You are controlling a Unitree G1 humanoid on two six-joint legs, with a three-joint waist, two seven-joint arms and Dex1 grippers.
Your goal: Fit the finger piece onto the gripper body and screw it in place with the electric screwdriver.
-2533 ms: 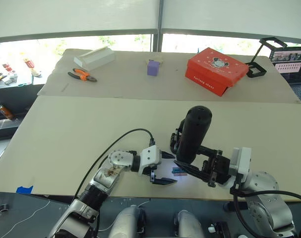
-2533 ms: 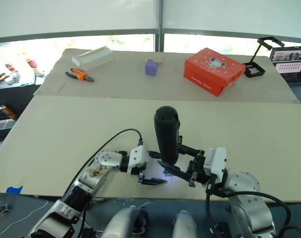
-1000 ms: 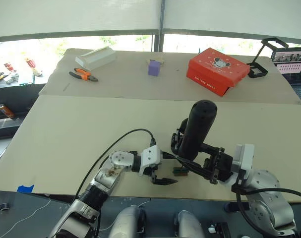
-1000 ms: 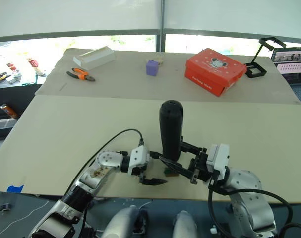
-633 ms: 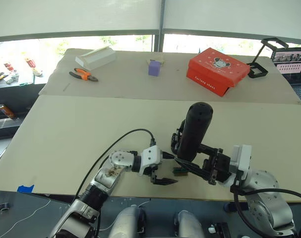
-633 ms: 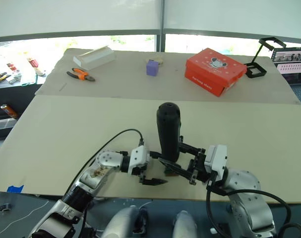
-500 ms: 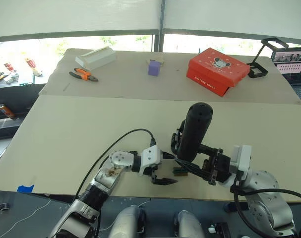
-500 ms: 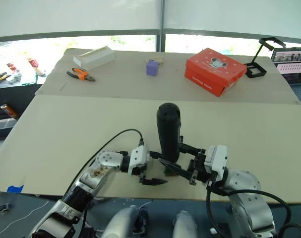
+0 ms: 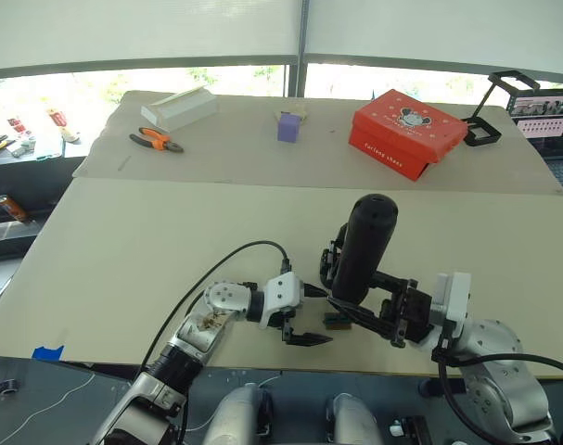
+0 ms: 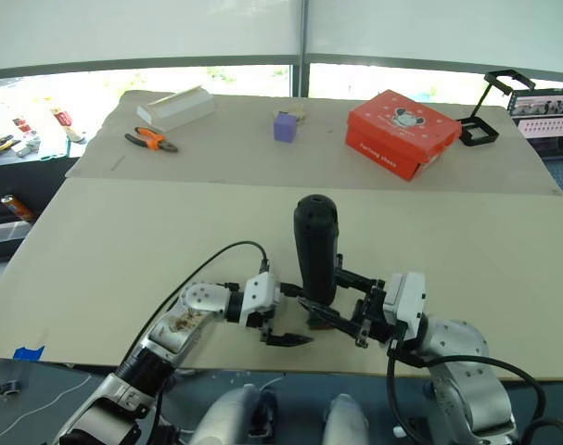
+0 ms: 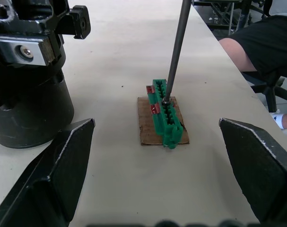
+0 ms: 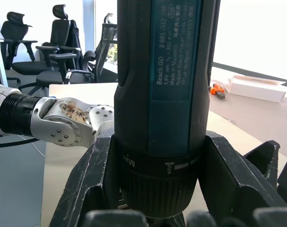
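Now — right gripper clamps electric screwdriver | bit on green block

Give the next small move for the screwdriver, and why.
Probably lift the screwdriver straight up a little. Held upright in the right gripper, its bit rests on the green block, not on the gripper body beside it. The left gripper is open, flanking the block.
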